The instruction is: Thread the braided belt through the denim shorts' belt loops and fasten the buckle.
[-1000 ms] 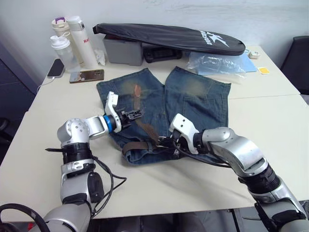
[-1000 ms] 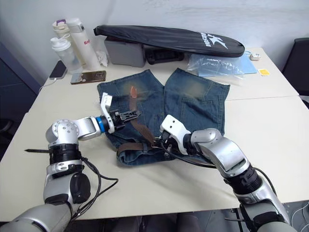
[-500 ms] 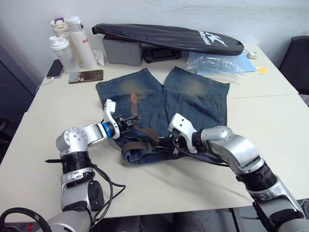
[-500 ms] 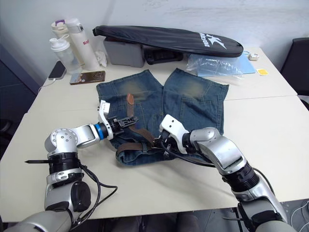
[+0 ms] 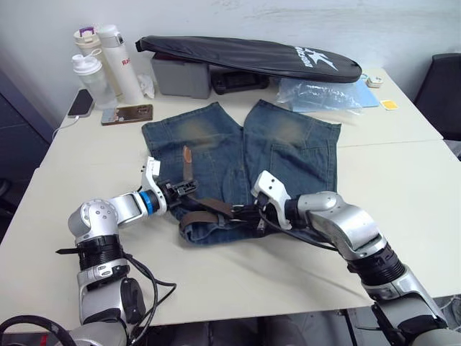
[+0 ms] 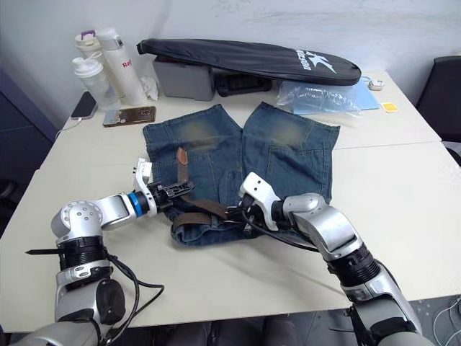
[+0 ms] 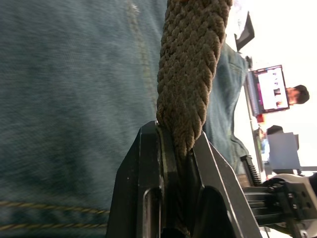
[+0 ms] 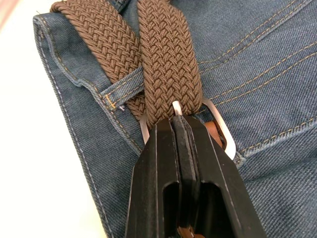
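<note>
The denim shorts (image 5: pixel 288 144) lie flat on the table, waistband toward me. The braided belt (image 5: pixel 212 207) runs along the waistband and under a belt loop (image 8: pixel 121 89). Its free tail stands up over the left leg (image 5: pixel 187 155). My left gripper (image 5: pixel 186 189) is shut on that tail, and the fingers (image 7: pixel 148 168) clamp the weave (image 7: pixel 190 74). My right gripper (image 5: pixel 247 213) is at the middle of the waistband, shut at the silver buckle (image 8: pixel 218 130), whose frame shows on both sides of the fingers (image 8: pixel 158 163).
A long black zipped bag (image 5: pixel 248 56) lies over a grey box (image 5: pixel 184 76) at the back. Bottles (image 5: pixel 108 61) and two phones (image 5: pixel 128 114) sit back left, a plastic bag (image 5: pixel 317 94) back right. A dark chair (image 5: pixel 443 94) stands right of the table.
My left gripper has drawn leftward and toward me with the belt tail, so the tail's tip sits farther left. The right gripper has stayed at the buckle.
</note>
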